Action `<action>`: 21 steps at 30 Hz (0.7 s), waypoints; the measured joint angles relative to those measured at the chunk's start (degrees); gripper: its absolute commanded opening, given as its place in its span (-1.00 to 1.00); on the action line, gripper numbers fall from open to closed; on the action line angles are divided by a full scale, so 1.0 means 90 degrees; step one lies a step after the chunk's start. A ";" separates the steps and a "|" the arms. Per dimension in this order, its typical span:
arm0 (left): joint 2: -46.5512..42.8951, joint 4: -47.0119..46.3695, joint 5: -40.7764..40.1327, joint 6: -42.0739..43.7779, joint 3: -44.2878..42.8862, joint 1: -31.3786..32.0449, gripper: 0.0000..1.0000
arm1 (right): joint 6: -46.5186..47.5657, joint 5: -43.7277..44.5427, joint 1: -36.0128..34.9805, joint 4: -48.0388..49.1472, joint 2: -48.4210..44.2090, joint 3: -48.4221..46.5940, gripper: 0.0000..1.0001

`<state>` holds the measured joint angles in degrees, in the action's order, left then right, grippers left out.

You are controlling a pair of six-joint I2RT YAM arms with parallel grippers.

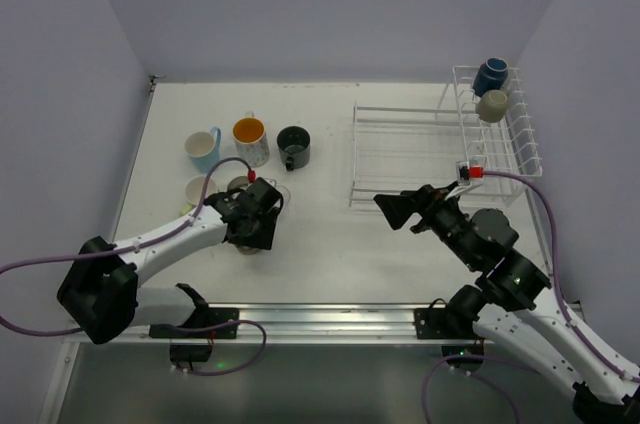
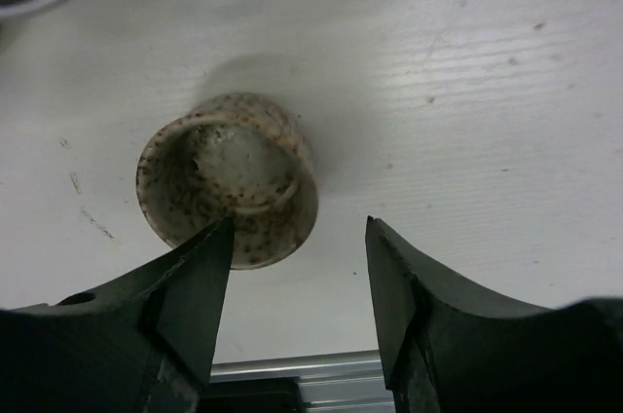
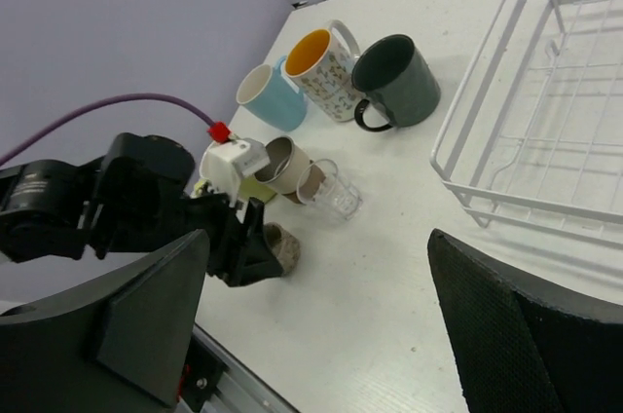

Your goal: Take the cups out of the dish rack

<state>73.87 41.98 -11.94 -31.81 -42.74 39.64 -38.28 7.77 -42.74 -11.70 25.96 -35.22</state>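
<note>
- At the near left of the table (image 1: 330, 244), the left gripper (image 2: 297, 257) is hanging over a speckled cup (image 2: 229, 179). Its jaws are standing partly apart and clasping nothing. The cup is sitting rim-up just ahead of the tips, off to one side, and appears to be touching one finger (image 2: 190, 281) rather than lying between the two.
- At the near right, the right gripper (image 1: 405, 202) is hovering with its jaws spread wide and empty, just off the near corner of the dish rack (image 1: 410, 129).
- Beyond the left gripper, six more cups are standing on the table: clear glass (image 3: 336, 197), beige-brown (image 3: 282, 165) and pale green (image 1: 195, 191), then light blue (image 1: 205, 149), patterned (image 1: 250, 139) and black (image 1: 294, 147).
- At the far right, a navy cup (image 1: 490, 74) and a pale cup (image 1: 491, 106) are resting in the rack's tall basket section, one just behind the other. I cannot tell how they are leaning.
- Those two are lying beyond and to the right of the right gripper's fingers, well apart from them, past the flat grid. The right arm is much the nearer, so the next reach is probably falling to it.
</note>
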 measured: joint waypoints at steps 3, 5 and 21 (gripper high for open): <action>-0.0391 0.0126 -0.0010 0.0049 -0.0328 0.0000 0.29 | 0.0114 0.0197 0.0000 -0.0221 0.0158 -0.0270 0.61; -0.0726 0.0170 0.0007 0.0141 -0.0719 0.0002 0.33 | 0.0211 0.0372 0.0000 -0.0340 0.0321 -0.0544 0.32; -0.4388 -0.2358 0.1018 0.1452 -0.0493 0.0182 0.94 | 0.1647 0.2154 0.2895 -0.1078 0.3759 -0.4384 0.09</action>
<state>34.37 20.75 -2.79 -18.74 -47.18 41.28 -23.46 27.16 -16.69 -21.41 59.79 -74.67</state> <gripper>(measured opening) 0.949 0.539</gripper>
